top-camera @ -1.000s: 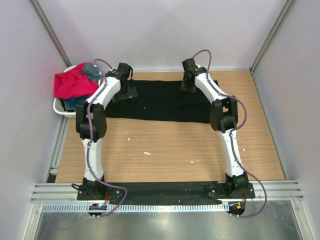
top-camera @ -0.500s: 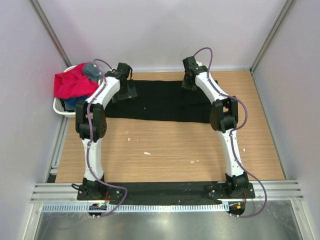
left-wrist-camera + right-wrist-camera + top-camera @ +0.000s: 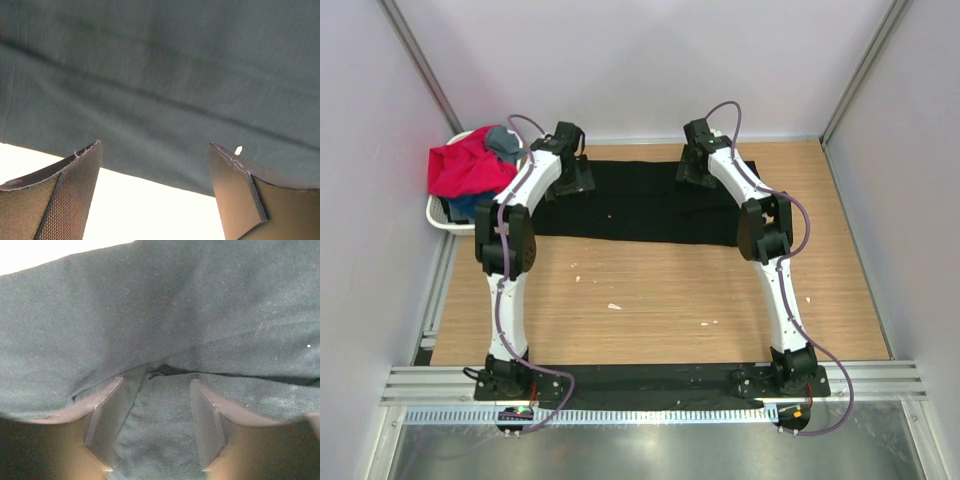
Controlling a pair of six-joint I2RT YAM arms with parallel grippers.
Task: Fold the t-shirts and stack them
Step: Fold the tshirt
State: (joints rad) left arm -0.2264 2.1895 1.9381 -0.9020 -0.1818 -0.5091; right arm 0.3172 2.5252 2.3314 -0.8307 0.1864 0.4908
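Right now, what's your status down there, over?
Left gripper open over black t-shirt edge. Right gripper open, astride a fold. Red tee heaped in basket, off to the side.

black t-shirt point(image 3: 640, 205): large, plain, laid flat as a wide band; lies under both the left gripper point(image 3: 572, 182) and the right gripper point(image 3: 692, 168), with a small raised fold just ahead of the right one.
red-pink t-shirt point(image 3: 465, 168): crumpled heap, left of the left gripper.
grey t-shirt point(image 3: 503, 140): bunched, just left of the left gripper.
blue t-shirt point(image 3: 465, 205): crumpled, mostly hidden under the red-pink one.
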